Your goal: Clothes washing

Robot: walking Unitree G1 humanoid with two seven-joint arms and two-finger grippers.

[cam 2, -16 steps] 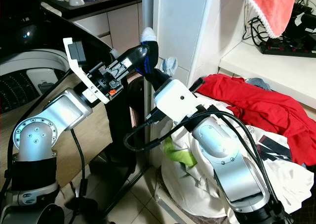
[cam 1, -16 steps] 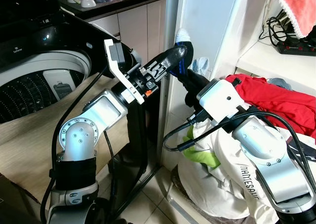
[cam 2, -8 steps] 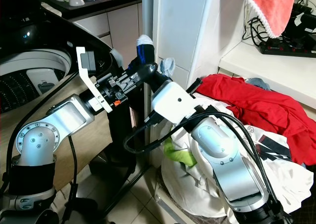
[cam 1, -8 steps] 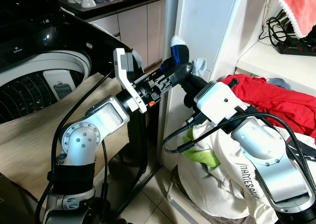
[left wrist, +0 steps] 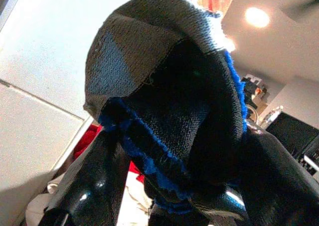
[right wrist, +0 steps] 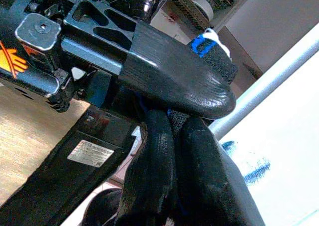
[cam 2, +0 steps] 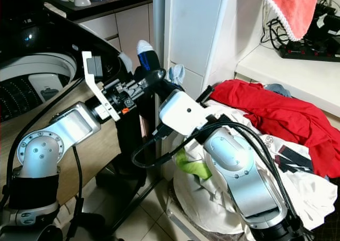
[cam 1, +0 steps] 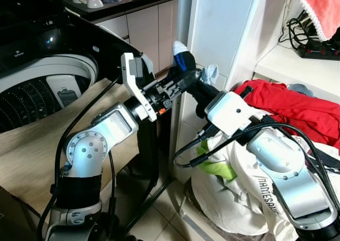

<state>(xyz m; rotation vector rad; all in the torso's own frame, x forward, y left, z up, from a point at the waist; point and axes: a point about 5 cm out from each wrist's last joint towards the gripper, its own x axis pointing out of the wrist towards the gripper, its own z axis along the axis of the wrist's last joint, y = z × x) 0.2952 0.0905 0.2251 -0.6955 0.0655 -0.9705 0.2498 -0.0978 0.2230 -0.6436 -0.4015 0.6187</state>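
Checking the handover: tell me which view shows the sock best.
Left wrist view: the blue-edged dark sock is close up, draped between the left gripper's jaws. Eye views show it small; the right wrist view shows just a blue-and-white scrap.

The left gripper point(cam 1: 187, 81) has stayed near the right gripper point(cam 1: 201, 92) — the sock point(cam 1: 181, 59) now stands slightly lower.

Washing machine point(cam 1: 37, 86) sits left, laundry heap point(cam 1: 297, 113) right, and the sock point(cam 1: 181, 58) is up between them.
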